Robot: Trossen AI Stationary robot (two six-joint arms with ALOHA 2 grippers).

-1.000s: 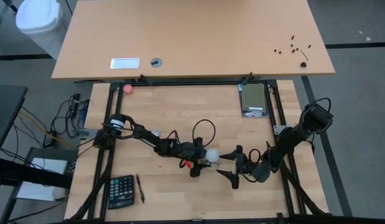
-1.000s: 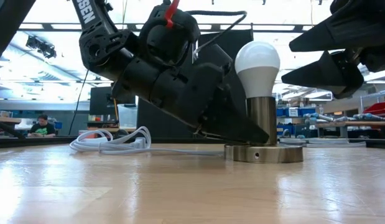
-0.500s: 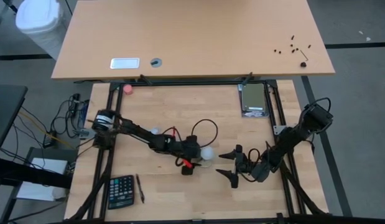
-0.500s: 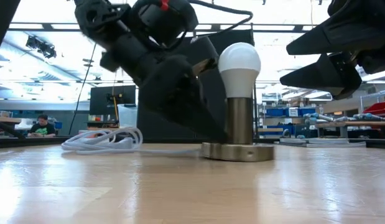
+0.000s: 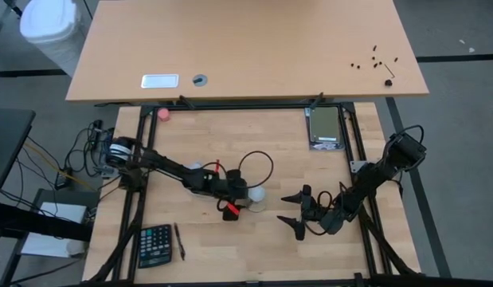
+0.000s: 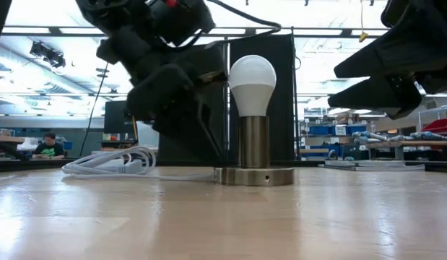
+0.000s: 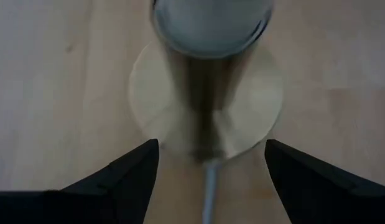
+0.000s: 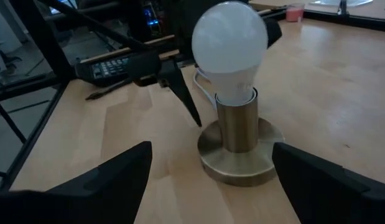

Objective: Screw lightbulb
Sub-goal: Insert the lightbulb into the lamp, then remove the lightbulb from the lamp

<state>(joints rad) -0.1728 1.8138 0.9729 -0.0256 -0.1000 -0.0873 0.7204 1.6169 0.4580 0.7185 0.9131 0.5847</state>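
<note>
Lightbulb [image 6: 252, 83] stands upright in a brass socket stand [image 6: 253, 173], white cord [image 6: 111, 162] coiled behind. Left gripper [image 5: 244, 204], fingers spread, sits beside the base; right gripper [image 5: 292, 209] waits spread nearby. Calculator [image 5: 155, 245] lies apart.

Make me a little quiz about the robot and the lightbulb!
1. True or false: the lightbulb lies flat on the table.
2. What stands under the bulb? A) a calculator B) a brassy lamp base C) a pink ball
3. Fill in: the right gripper hangs with its jaws ____.

Key:
1. False. It stands upright in the socket of the lamp base.
2. B.
3. Open. The left gripper is open too, its jaws both at the left edge of the base without touching it.
</note>
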